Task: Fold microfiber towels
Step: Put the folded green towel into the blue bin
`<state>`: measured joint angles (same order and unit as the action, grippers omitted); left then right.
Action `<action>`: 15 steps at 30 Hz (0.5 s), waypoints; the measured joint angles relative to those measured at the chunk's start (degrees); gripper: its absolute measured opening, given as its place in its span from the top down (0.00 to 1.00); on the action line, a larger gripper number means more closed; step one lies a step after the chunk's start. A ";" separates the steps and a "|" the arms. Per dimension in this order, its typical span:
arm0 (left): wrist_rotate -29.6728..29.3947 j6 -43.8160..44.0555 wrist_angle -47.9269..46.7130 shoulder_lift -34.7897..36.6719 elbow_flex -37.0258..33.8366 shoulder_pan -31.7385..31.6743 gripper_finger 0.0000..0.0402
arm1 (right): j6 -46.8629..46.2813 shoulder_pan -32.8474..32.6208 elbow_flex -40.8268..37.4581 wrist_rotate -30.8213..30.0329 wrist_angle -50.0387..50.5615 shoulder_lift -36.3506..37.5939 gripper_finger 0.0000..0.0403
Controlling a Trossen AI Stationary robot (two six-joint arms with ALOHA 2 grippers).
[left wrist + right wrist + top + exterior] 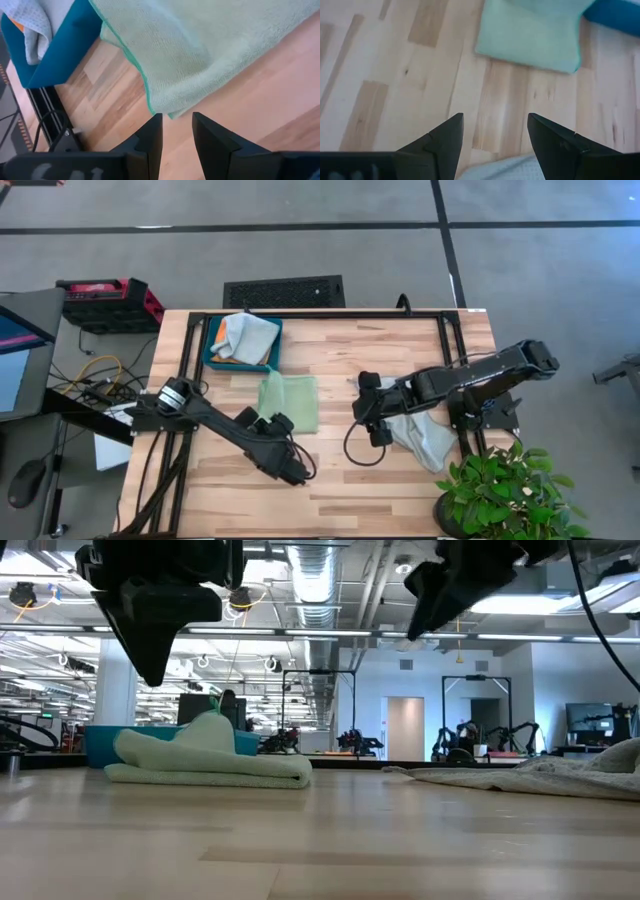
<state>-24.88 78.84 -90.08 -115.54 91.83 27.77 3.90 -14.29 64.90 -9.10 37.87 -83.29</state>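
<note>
The light green towel (288, 402) lies folded on the wooden table, left of centre; in the low view (210, 765) it is a flat stack with a raised hump. My left gripper (266, 420) hovers at its near corner (160, 107), fingers a narrow gap apart (177, 120), touching nothing. A pale grey towel (425, 435) lies crumpled at the right. My right gripper (360, 408) is open and empty (495, 122) above that towel's left edge (520, 170), pointing toward the green towel (535, 35). Another pale grey towel (245, 335) and an orange one (218, 358) lie in the teal tray (212, 362).
The teal tray (60, 55) stands at the far left of the table, just beyond the green towel. A black cable (350, 450) loops above the table beside my right gripper. A potted plant (500, 490) stands at the near right corner. Black frame rails (330, 313) edge the table.
</note>
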 joint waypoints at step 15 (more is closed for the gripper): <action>0.94 -5.76 0.06 0.89 -5.77 -1.10 0.87 | 1.68 -0.36 -0.06 0.00 0.56 -3.21 0.39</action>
<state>-23.94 73.08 -90.01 -114.65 86.05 26.67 5.58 -14.66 64.84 -9.10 38.43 -86.50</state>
